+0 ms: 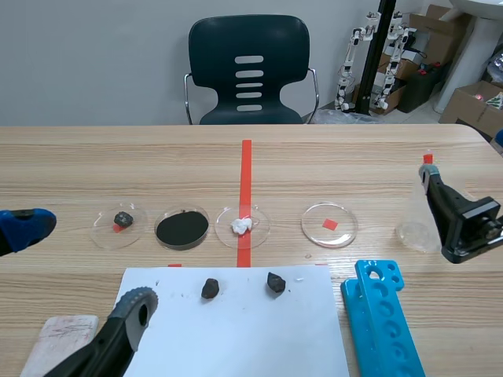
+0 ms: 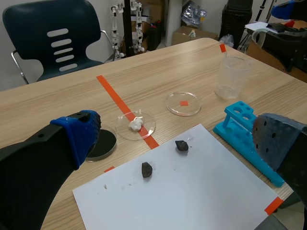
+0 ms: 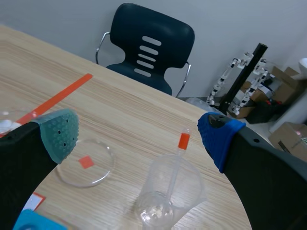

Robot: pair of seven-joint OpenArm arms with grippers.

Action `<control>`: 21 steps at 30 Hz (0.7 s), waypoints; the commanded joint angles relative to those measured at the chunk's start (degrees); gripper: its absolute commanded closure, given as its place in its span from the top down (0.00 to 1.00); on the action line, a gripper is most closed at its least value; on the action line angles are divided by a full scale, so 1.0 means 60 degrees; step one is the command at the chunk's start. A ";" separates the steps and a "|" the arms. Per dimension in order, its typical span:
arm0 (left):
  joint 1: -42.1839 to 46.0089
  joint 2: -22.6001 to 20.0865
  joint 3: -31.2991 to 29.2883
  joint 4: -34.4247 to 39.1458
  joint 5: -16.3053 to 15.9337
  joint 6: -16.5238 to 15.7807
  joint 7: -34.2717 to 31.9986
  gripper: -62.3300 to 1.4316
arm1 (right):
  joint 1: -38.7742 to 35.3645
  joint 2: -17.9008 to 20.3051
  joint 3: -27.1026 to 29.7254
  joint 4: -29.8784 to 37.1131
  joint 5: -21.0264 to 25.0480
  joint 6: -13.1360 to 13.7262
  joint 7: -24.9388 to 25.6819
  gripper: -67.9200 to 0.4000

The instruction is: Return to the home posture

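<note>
At the near left edge of the pale wooden table [image 1: 354,169], the left gripper [image 1: 82,267] hangs low with its two fingers spread wide and nothing between them, its long axis aimed away from the robot and slanting toward the table's far right. It hovers beside a white paper sheet [image 1: 236,338] bearing two small dark rock lumps [image 1: 210,288]. At the right edge the right gripper [image 3: 139,136] is likewise spread and holds nothing, pointing across the table toward the dark blue plastic chair [image 3: 148,45]. A clear plastic beaker [image 3: 165,196] with an orange-capped pipette [image 3: 183,142] stands just ahead of it, touching neither finger. A bright blue tube rack [image 1: 385,322] lies near it, and a clear round dish with a red square [image 1: 329,224] is beyond the sheet.
</note>
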 commanded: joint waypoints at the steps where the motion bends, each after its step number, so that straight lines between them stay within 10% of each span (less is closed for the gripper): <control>1: 0.0025 0.0047 0.0018 0.0058 -0.0066 -0.0018 -0.0142 1.00 | -0.0219 0.0127 -0.0066 0.0331 0.0146 -0.0011 0.0211 0.76; 5: 0.0000 0.0047 0.0018 0.0058 -0.0098 -0.0018 -0.0262 1.00 | -0.0965 0.0124 -0.0459 0.0969 0.0142 -0.0011 0.0215 0.78; 9: -0.0025 0.0047 0.0015 0.0168 -0.0262 -0.0142 -0.0652 1.00 | -0.1716 0.0127 -0.0951 0.1457 0.0135 -0.0018 0.0211 1.00; 21: -0.0022 0.0047 -0.0718 0.0976 0.0248 -0.0739 0.0554 1.00 | -0.3497 0.0124 -0.2499 0.1880 -0.0725 -0.0051 -0.0168 1.00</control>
